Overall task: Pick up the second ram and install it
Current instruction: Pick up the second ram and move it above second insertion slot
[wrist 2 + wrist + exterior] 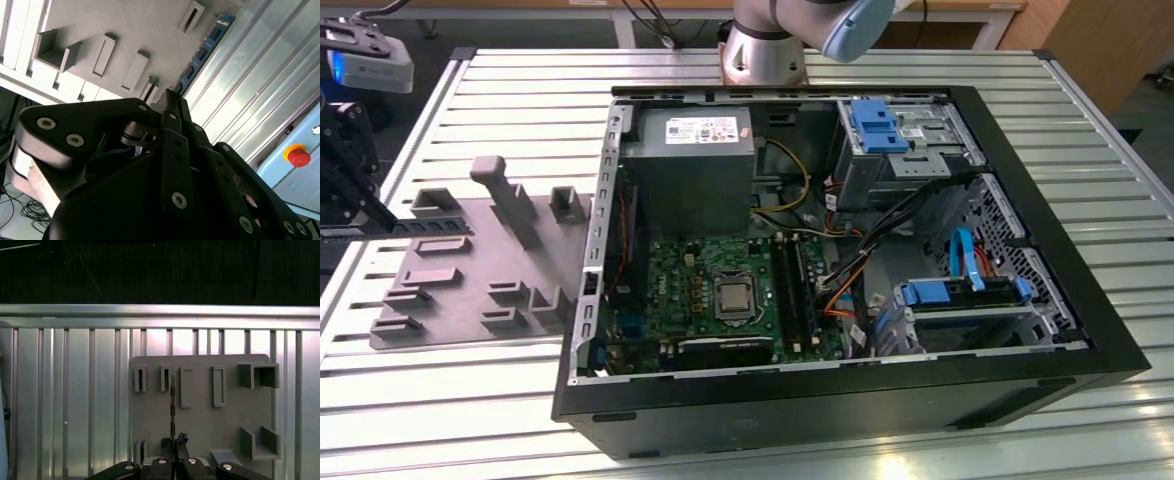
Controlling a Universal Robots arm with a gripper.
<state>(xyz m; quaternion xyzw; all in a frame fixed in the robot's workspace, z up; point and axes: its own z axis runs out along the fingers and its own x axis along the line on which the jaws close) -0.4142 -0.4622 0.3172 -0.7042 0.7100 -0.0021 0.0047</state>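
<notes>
One stick is pinched in the gripper (pixel 170 97), as I read it: the second ram (pixel 202 52) juts straight out past the fingertips, which are pressed onto its near end. Beyond the gripper, under the stick, lies the grey slotted holder (pixel 200 420) on the ribbed tabletop (pixel 75 390). The open computer case (pixel 854 400) sits well apart from the gripper.
</notes>
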